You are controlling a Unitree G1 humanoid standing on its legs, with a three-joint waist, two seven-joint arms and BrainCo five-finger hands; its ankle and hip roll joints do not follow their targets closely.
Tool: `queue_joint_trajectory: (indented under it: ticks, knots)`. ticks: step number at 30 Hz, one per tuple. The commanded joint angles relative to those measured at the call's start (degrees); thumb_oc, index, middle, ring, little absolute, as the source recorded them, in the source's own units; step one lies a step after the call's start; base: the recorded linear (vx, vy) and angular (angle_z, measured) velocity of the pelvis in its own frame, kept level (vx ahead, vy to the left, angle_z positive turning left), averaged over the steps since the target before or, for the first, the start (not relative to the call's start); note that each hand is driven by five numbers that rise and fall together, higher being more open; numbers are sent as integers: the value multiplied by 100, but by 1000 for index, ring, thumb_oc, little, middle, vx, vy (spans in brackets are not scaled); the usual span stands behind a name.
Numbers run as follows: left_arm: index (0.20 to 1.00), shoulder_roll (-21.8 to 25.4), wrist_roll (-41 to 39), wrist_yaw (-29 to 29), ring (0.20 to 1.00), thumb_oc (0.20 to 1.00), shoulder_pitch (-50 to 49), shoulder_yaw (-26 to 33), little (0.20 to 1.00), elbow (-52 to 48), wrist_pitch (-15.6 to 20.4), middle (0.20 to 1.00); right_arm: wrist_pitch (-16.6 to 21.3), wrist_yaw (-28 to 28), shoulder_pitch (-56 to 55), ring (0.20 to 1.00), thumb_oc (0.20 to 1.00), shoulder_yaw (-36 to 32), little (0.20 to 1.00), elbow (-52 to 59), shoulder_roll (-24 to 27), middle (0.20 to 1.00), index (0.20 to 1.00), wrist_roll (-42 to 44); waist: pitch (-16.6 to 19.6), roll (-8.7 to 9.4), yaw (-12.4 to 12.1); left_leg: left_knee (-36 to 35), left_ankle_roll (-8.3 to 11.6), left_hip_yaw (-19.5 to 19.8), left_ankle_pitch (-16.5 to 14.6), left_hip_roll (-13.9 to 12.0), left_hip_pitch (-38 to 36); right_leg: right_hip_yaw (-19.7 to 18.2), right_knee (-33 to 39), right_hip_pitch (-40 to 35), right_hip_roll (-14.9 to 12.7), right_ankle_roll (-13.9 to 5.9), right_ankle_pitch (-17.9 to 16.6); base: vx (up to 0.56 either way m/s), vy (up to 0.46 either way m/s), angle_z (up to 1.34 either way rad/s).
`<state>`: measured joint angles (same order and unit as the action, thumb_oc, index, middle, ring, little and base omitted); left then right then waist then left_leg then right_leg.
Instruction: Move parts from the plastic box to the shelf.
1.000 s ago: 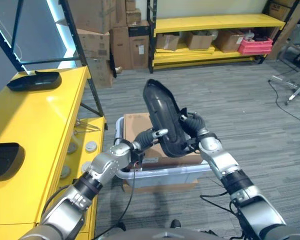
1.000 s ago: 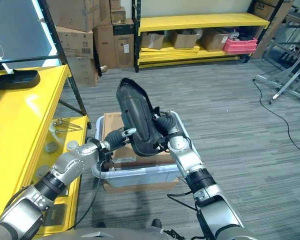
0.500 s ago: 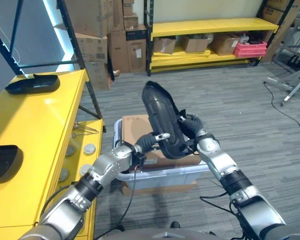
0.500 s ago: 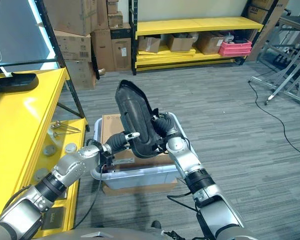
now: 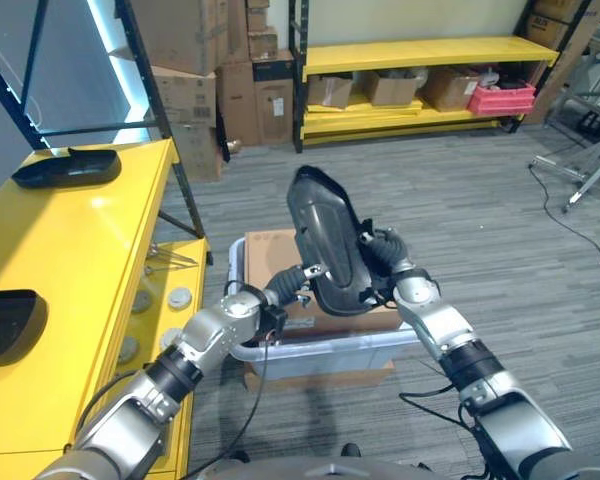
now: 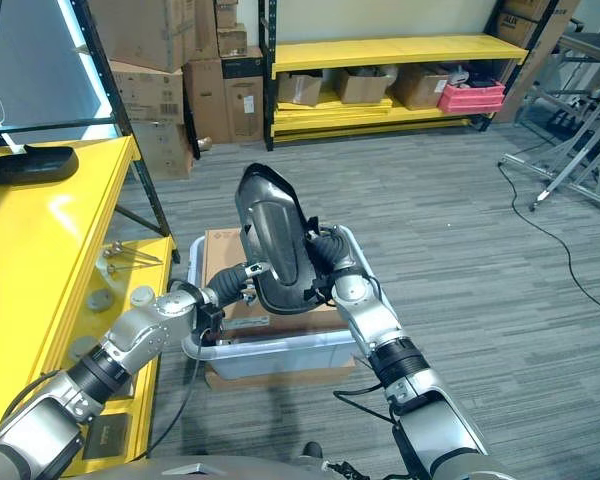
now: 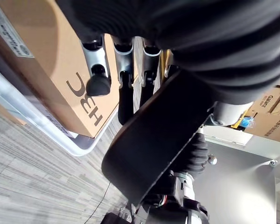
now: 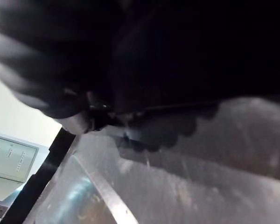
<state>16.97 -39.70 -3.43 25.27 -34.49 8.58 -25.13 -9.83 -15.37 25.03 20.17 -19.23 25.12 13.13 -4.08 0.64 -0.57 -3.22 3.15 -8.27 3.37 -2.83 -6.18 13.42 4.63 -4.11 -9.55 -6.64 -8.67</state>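
Black moulded part [image 5: 325, 240] held upright above the plastic box [image 5: 320, 350]; right hand [image 5: 384, 252] curled round its edge; left hand [image 5: 298, 281], fingers [image 7: 126, 88] straight in its wrist view, touches the part's lower side; cardboard box [image 6: 225, 262] inside the plastic box.

I see large dark letters printed on the brown side of the cardboard box [image 7: 60, 70] that lies in the plastic box [image 5: 320, 350]. Near them is a white label [image 7: 9, 32] with small print, which I cannot read. Another cardboard box [image 7: 270, 100] at the far side carries one dark printed word. The stacked cartons [image 5: 185, 90] by the wall have small labels, too small for me to read.
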Motion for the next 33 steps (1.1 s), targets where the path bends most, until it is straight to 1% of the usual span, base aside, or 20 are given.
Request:
queue_joint_trajectory:
  ticks: [1, 2, 3, 4, 7, 8, 9, 13, 14, 17, 21, 23, 27, 28, 29, 31, 32, 33]
  knots:
    - [200, -678, -165, -146, 200, 200, 690, -107, 200, 5, 632, 200, 295, -23, 925, 200, 200, 182, 200, -173, -313, 200, 200, 132, 181, -72, -196, 239, -78, 83, -264, -37, 83, 206, -359, -184, -76, -417, 503, 0, 0, 0]
    - [200, -667, -77, -162, 200, 200, 697, -94, 200, 18, 662, 200, 294, -60, 922, 366, 366, 180, 366, -192, -319, 366, 366, 164, 180, -73, -202, 239, -78, 85, -263, -35, 84, 208, -358, -187, -74, -417, 503, 0, 0, 0]
    - [200, -652, -20, -155, 200, 200, 706, -92, 200, 27, 692, 200, 287, -104, 925, 896, 896, 172, 896, -207, -322, 896, 896, 198, 181, -73, -206, 241, -77, 87, -263, -35, 86, 209, -358, -188, -73, -419, 504, 0, 0, 0]
    - [200, -638, -4, -131, 200, 200, 714, -97, 200, 43, 733, 200, 265, -142, 941, 1000, 1000, 160, 1000, -232, -321, 1000, 1000, 229, 181, -75, -212, 243, -75, 95, -262, -34, 89, 209, -358, -189, -72, -418, 505, 0, 0, 0]
    - [200, -623, 83, -76, 200, 200, 727, -55, 200, 42, 761, 200, 269, -227, 936, 1000, 1000, 144, 1000, -265, -338, 1000, 1000, 303, 178, -80, -227, 243, -74, 105, -261, -32, 88, 210, -356, -194, -74, -418, 503, 0, 0, 0]
    - [200, -608, 178, -29, 200, 200, 734, -48, 200, 47, 810, 200, 264, -242, 924, 1000, 1000, 128, 1000, -265, -341, 1000, 1000, 319, 176, -79, -230, 252, -74, 108, -264, -30, 92, 210, -357, -195, -75, -419, 502, 0, 0, 0]
    - [200, -554, 452, 7, 200, 200, 744, 7, 200, 45, 921, 200, 252, -280, 910, 1000, 1000, 92, 1000, -258, -326, 1000, 1000, 368, 177, -78, -242, 254, -77, 115, -268, -29, 91, 211, -359, -200, -76, -418, 507, 0, 0, 0]
    - [200, -436, 905, 153, 200, 200, 785, 120, 200, -18, 1122, 200, 262, -415, 877, 1000, 1000, 43, 1000, -250, -315, 1000, 1000, 423, 179, -78, -264, 254, -75, 128, -269, -25, 88, 217, -356, -211, -76, -419, 510, 0, 0, 0]
    - [200, -345, 970, 252, 200, 200, 784, 228, 200, -95, 1162, 200, 264, -539, 840, 1000, 1000, -16, 1000, -206, -281, 1000, 1000, 413, 176, -77, -284, 257, -75, 141, -273, -17, 95, 216, -348, -215, -74, -418, 509, 0, 0, 0]
    - [200, -196, 1053, 310, 200, 200, 739, 435, 200, -237, 1122, 200, 212, -753, 762, 1000, 1000, -143, 1000, -110, -215, 1000, 1000, 504, 164, -82, -303, 259, -72, 151, -266, -19, 92, 223, -345, -225, -73, -414, 506, 0, 0, 0]
    - [200, 25, 1129, 307, 200, 200, 600, 741, 200, -285, 1203, 200, 291, -910, 519, 1000, 1000, -423, 1000, -52, -59, 1000, 1000, 612, 171, -89, -307, 254, -72, 146, -266, -22, 100, 235, -342, -219, -76, -422, 509, 0, 0, 0]
    - [200, 180, 1058, 307, 200, 200, 447, 1011, 200, -295, 1279, 200, 352, -938, 266, 1000, 1000, -751, 1000, -20, 126, 1000, 1000, 675, 170, -86, -287, 248, -75, 140, -257, -21, 105, 224, -340, -207, -71, -421, 503, 0, 0, 0]
    - [200, 355, 1151, 288, 200, 200, 225, 1369, 200, -331, 1443, 200, 486, -1056, -143, 1000, 1000, -1187, 1000, -79, 292, 1000, 1000, 701, 167, -83, -256, 239, -84, 106, -262, -27, 104, 223, -339, -194, -71, -421, 508, 0, 0, 0]
    - [200, 422, 1219, 307, 200, 200, 138, 1490, 200, -352, 1527, 200, 495, -1154, -299, 1000, 1000, -1357, 1000, -150, 347, 1000, 1000, 685, 172, -82, -244, 233, -83, 90, -259, -33, 106, 217, -343, -183, -68, -421, 512, 0, 0, 0]
    - [200, 517, 1370, 346, 200, 200, 59, 1639, 200, -347, 1666, 200, 610, -1268, -501, 1000, 1000, -1575, 1000, -330, 386, 1000, 1000, 817, 175, -89, -225, 229, -84, 67, -251, -38, 106, 208, -340, -176, -64, -420, 509, 0, 0, 0]
    - [200, 604, 1451, 372, 200, 200, 9, 1732, 200, -364, 1747, 200, 641, -1319, -654, 1000, 1000, -1750, 1000, -432, 415, 1000, 1000, 771, 182, -92, -213, 222, -82, 58, -249, -38, 108, 198, -337, -166, -62, -423, 506, -5, 7, -4]
    - [200, 656, 1477, 423, 200, 200, -11, 1785, 200, -366, 1804, 200, 674, -1382, -774, 1000, 1000, -1860, 1000, -527, 440, 1000, 1000, 831, 177, -94, -197, 218, -89, 45, -252, -40, 104, 196, -338, -160, -66, -426, 505, -11, 9, -5]
    - [200, 735, 1413, 429, 200, 200, -69, 1912, 200, -360, 1842, 200, 763, -1416, -993, 1000, 1000, -2068, 1000, -662, 451, 1000, 1000, 1101, 173, -92, -166, 217, -86, 27, -250, -45, 111, 179, -339, -142, -66, -432, 500, -12, 8, -4]
